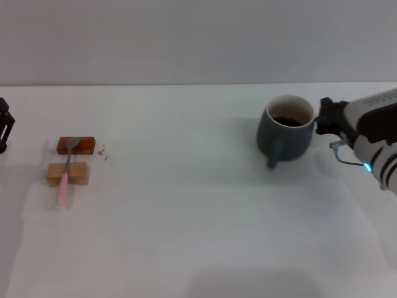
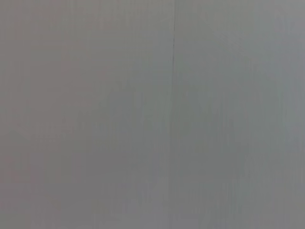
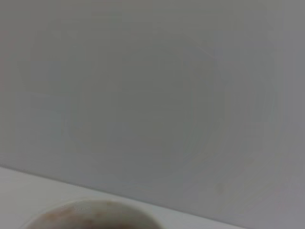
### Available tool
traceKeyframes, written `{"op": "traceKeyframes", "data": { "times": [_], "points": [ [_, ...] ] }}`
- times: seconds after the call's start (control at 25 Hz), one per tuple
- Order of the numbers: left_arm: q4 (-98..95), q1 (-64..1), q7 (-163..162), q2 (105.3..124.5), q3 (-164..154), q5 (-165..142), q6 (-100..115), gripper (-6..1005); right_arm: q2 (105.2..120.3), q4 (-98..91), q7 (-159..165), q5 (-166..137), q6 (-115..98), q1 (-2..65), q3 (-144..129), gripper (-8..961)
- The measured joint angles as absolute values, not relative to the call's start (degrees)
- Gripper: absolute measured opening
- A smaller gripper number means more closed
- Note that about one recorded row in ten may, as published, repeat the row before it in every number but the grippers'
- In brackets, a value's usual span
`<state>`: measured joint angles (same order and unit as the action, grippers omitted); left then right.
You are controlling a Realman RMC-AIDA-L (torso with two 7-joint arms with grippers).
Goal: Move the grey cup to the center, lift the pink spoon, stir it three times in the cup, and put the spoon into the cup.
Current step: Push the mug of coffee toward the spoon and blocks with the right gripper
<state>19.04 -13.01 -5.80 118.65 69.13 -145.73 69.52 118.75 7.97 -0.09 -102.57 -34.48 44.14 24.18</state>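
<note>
My right claw touches the rounded blue-grey ceramic mug at its rim, to move it toward the centre; I cannot tell its opening. The slim pink-handled spoon lies raised across two wooden blocks, easy to pick; my left claw waits at the tabletop's edge, state unclear.

A white table is filling most of the head view, its far edge running straight across. Behind it a plain pale grey wall is rising. Soft, even light is falling over the surface, leaving only faint shadows. In the left wrist view, a thin vertical seam is running down a grey panel.
</note>
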Motion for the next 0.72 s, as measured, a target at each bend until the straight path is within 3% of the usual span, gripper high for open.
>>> {"op": "traceKeyframes", "data": {
  "times": [0.72],
  "points": [
    [18.86,-13.56,-5.80,118.65,69.26,-145.19,69.52,815,118.95,14.84,-0.09,-110.93,-29.87,47.51,23.47,-1]
  ]
}}
